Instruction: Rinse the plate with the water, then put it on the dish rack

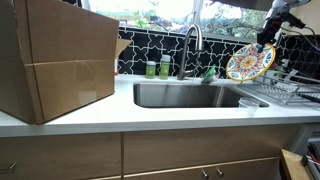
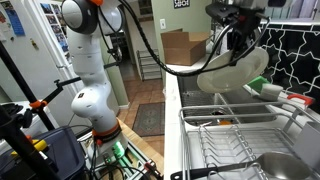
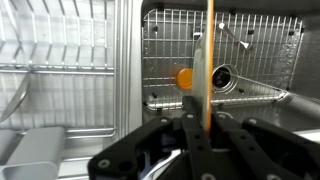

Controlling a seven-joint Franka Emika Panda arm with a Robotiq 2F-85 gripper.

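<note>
The plate (image 1: 250,62) is round with a yellow, orange, blue and green pattern. It hangs upright in the air over the right end of the sink (image 1: 190,96). An exterior view shows its pale underside (image 2: 232,70). In the wrist view it is edge-on, a thin orange line (image 3: 209,60). My gripper (image 1: 266,36) is shut on the plate's rim from above; it also shows in an exterior view (image 2: 236,30) and in the wrist view (image 3: 200,130). The dish rack (image 1: 278,90) is silvery wire, to the right of the sink, below the plate. It fills the foreground in an exterior view (image 2: 240,145).
A large cardboard box (image 1: 55,60) stands on the counter left of the sink. The faucet (image 1: 190,45) rises behind the sink with green bottles (image 1: 158,68) beside it. A wire grid (image 3: 225,60) with a drain lies in the sink bottom.
</note>
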